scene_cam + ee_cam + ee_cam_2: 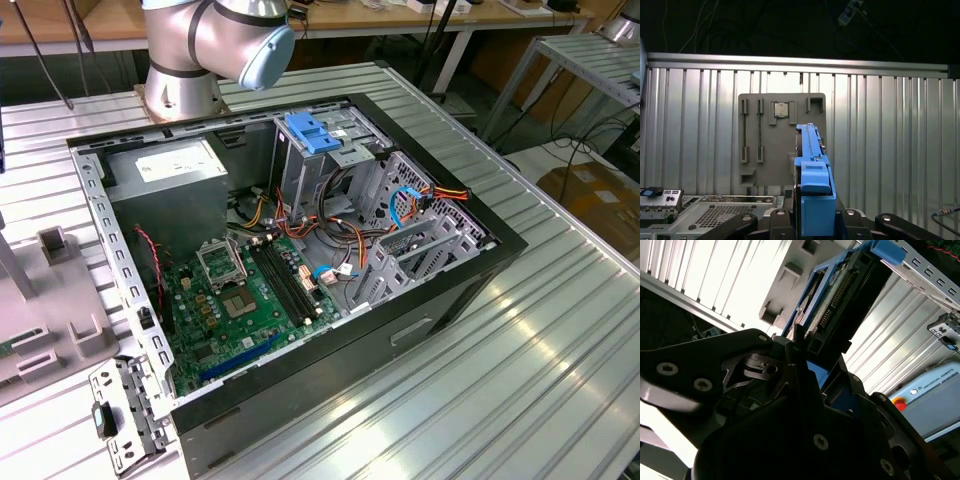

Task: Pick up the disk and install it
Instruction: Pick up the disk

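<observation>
The disk [812,175] met us edge-on in the first wrist view: a thin flat body with a blue plastic rail running along it. In the second wrist view the disk [835,305] showed its end, with a row of connector pins between blue rails. The gripper [815,215] was clamped on the disk, its black body on both sides of it. Beyond the disk lay a grey tray [785,145] on the ribbed metal table [880,140].

The exterior view gave us the open computer case [400,330]. Inside it, as that view shows it, the grey power box [165,175] sat at about eleven o'clock. A blue handle [312,133] sat at twelve and the green circuit board [240,300] at seven. The arm [215,40] stood at the case's twelve o'clock.
</observation>
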### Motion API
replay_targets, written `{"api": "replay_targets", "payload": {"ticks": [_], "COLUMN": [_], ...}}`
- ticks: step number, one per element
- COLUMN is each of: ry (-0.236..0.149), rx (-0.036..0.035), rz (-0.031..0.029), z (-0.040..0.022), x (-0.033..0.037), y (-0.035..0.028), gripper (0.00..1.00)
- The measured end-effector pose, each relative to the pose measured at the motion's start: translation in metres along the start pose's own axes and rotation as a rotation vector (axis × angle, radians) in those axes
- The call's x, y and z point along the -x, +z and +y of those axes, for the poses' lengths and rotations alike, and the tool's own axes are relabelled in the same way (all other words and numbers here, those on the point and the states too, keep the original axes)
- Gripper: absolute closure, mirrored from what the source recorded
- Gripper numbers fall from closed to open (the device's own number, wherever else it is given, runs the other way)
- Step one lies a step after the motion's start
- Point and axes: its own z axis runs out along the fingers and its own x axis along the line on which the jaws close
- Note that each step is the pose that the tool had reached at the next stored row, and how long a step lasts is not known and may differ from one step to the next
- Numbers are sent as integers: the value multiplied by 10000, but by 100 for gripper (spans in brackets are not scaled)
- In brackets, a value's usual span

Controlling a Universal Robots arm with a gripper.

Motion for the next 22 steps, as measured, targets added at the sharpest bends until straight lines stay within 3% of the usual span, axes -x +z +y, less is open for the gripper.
{"api": "replay_targets", "payload": {"ticks": [10,22], "ry": [44,60], "rx": [-2,-2], "rz": [-2,-2], "z": [-7,-23], "x": [3,-63], "y": [-85,-89], "gripper": [63,63]}}
